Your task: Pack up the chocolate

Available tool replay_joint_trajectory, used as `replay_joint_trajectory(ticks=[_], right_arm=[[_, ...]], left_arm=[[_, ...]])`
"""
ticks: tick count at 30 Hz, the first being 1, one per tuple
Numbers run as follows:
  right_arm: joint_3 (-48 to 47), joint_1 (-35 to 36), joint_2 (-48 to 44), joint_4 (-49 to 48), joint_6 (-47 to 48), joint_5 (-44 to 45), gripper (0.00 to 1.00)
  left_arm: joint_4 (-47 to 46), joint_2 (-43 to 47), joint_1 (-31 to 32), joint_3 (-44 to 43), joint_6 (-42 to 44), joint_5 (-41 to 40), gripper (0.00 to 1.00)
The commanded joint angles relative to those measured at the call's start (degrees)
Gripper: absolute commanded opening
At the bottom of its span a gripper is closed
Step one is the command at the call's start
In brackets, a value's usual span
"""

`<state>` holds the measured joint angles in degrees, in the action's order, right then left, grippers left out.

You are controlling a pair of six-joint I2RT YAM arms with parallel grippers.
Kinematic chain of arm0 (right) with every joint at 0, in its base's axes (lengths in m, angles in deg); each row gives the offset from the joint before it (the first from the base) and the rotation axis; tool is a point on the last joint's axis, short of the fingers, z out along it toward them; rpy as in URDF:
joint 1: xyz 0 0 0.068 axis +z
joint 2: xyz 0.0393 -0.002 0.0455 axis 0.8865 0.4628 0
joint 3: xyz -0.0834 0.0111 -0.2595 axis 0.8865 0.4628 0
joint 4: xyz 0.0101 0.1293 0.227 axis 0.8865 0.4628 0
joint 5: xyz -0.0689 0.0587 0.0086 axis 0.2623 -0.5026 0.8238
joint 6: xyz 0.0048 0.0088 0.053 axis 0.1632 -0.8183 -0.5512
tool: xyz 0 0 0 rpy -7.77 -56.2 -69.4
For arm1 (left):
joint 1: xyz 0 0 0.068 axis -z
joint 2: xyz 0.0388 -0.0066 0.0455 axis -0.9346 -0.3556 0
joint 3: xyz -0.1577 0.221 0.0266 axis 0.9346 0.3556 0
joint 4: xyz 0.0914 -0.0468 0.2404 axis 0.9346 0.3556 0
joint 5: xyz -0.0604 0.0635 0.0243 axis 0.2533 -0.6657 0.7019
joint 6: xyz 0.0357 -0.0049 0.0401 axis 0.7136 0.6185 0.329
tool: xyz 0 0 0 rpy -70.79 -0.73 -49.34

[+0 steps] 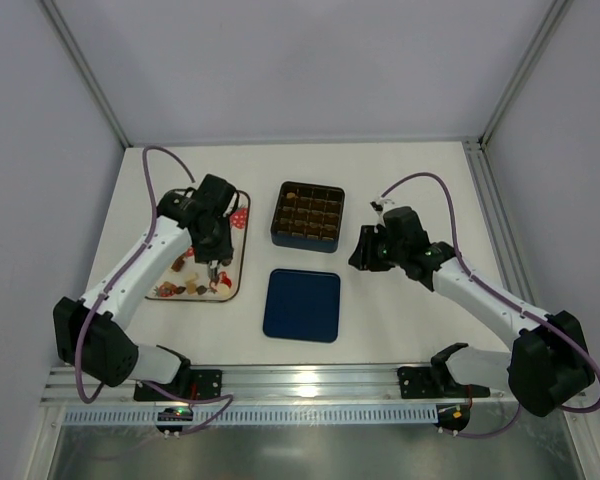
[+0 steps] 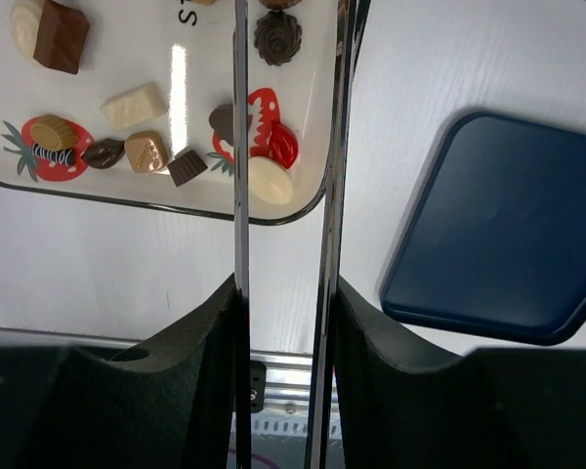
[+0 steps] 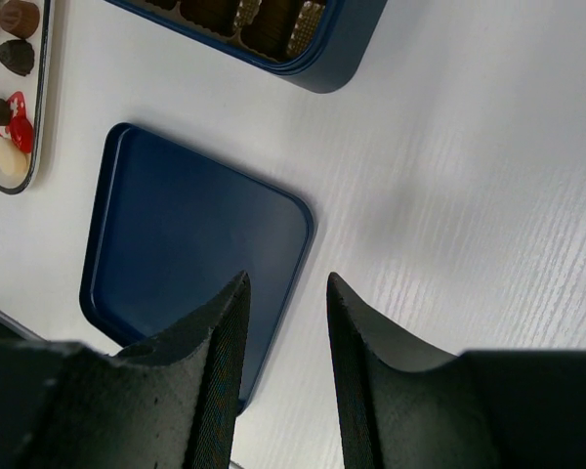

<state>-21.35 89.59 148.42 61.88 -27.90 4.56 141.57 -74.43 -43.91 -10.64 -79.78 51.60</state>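
Note:
Several small chocolate pieces [image 2: 142, 151], dark, tan and white, lie on a white strawberry-printed tray [image 1: 235, 272]. My left gripper [image 1: 214, 258] hangs over the tray's near right part, shut on a pair of thin metal tongs [image 2: 240, 147]. The two blades stand apart and run out of the top of the left wrist view, so their tips are hidden. A white oval chocolate [image 2: 272, 181] shows between the blades. My right gripper [image 3: 285, 278] is open and empty above the table, beside the blue lid [image 3: 190, 234].
The dark-blue box [image 1: 308, 215] with its brown grid insert stands at the middle back. Its flat lid [image 1: 302, 305] lies in front of it. The tray's dark rim [image 2: 127, 200] curves near the tongs. The arms' mounting rail [image 1: 300, 385] runs along the near edge.

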Motion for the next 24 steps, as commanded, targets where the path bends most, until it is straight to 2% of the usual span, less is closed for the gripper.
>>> replay_joint_trajectory(ticks=[1, 13, 24], right_arm=[[0.59, -0.09, -0.44, -2.59, -0.07, -1.22, 0.39], [1.65, -0.09, -0.26, -3.56, -0.60, -2.37, 0.40], [1.56, -0.17, -0.17, -3.38, -0.51, -2.01, 0.39]], left_arm=[[-0.67, 3.47, -0.82, 1.48, -0.16, -0.36, 0.38], [-2.96, 3.92, -3.72, 6.14, 0.80, -0.53, 0.39], [-4.54, 0.05, -5.13, 5.00, 2.56, 0.62, 0.38]])
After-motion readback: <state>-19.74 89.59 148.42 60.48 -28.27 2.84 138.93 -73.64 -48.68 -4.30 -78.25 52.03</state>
